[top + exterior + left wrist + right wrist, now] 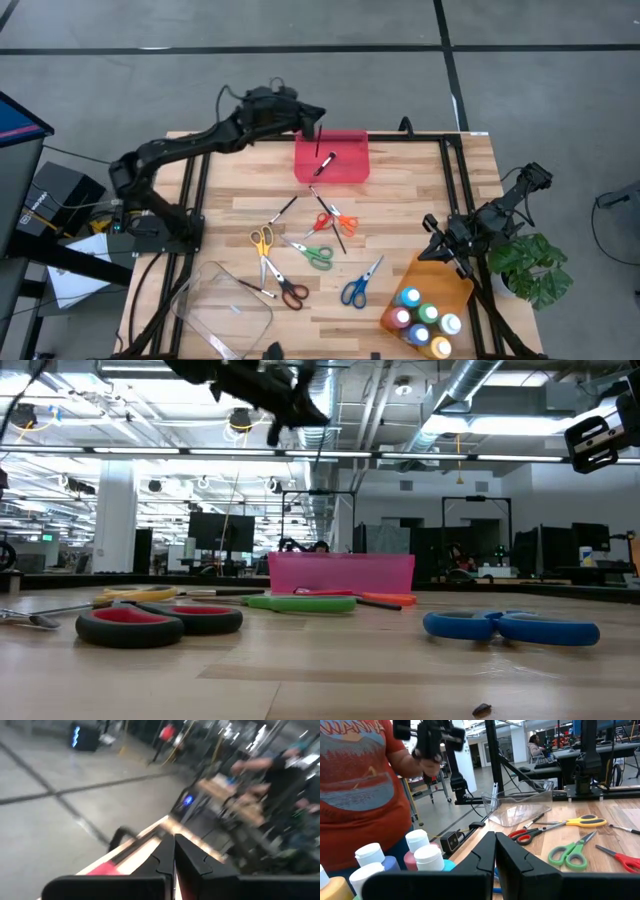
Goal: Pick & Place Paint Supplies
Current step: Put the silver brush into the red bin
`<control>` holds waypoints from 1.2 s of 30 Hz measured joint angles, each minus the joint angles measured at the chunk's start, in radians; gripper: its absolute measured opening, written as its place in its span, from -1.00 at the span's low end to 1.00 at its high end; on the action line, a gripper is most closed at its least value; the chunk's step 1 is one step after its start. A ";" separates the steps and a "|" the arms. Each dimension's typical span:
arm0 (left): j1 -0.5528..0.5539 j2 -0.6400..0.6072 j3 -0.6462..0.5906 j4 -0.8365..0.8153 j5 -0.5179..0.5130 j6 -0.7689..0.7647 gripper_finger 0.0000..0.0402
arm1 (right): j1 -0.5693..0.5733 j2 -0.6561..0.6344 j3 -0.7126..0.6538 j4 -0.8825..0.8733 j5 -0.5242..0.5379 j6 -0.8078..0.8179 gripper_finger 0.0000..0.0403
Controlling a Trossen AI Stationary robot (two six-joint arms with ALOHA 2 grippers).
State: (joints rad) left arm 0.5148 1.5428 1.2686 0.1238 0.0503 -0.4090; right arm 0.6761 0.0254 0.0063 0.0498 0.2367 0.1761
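**Brush hangs over the pink tray**

Warehouse-like floor and office bays surround a wooden counter [400, 210] where paint supplies lie scattered. Largest on it are a clear tray [222, 310] at the near left corner, an orange tray [430, 290] holding the paint bottles [425, 318] at the near right, and a pink tray [332, 157] at the far edge. The left hand [312, 118] is raised above that pink tray, closed on a thin dark brush [322, 160] that dangles above it, apparently so it can be dropped there. The right hand [440, 243] waits closed and empty beside the orange tray. Six pairs of scissors lie between the trays: yellow [262, 240], red [292, 295], green [318, 256], blue [354, 291], orange and black-and-red. Loose brushes [282, 210] lie among them, probably still to be collected.
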 joint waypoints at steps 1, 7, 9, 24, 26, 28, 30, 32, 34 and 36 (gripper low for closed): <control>0.003 0.027 0.010 -0.005 -0.004 0.013 -1.00 | 0.000 0.000 0.000 0.000 0.000 0.000 -0.96; 0.008 0.163 0.021 -0.006 -0.056 0.059 -1.00 | 0.000 0.000 0.000 0.000 0.000 0.000 -0.96; 0.002 0.203 0.021 -0.008 -0.086 0.068 -1.00 | 0.000 0.000 0.000 0.000 0.000 0.000 -0.96; -0.051 0.404 0.021 0.015 -0.290 0.144 -1.00 | 0.000 0.000 0.000 0.000 0.000 0.000 -0.96; -0.050 0.419 0.021 0.021 -0.294 0.143 -1.00 | 0.000 0.000 0.000 0.000 0.000 0.000 -0.96; -0.049 0.438 0.021 0.014 -0.305 0.144 -1.00 | 0.000 0.000 0.000 0.000 0.000 0.000 -0.96; -0.048 0.457 0.021 0.013 -0.307 0.143 -1.00 | 0.000 0.000 0.000 0.000 0.000 0.000 -0.96; -0.050 0.470 0.021 0.013 -0.308 0.143 -1.00 | 0.000 0.000 0.000 0.000 0.000 0.000 -0.96; -0.055 0.479 0.021 0.011 -0.308 0.143 -1.00 | 0.000 0.000 0.000 0.000 0.000 0.000 -0.96; -0.056 0.481 0.020 0.005 -0.308 0.143 -1.00 | 0.000 0.000 0.000 0.000 0.000 0.000 -0.96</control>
State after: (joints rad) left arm 0.4583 2.0239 1.2884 0.1284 -0.2581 -0.2657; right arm 0.6762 0.0254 0.0063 0.0495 0.2366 0.1763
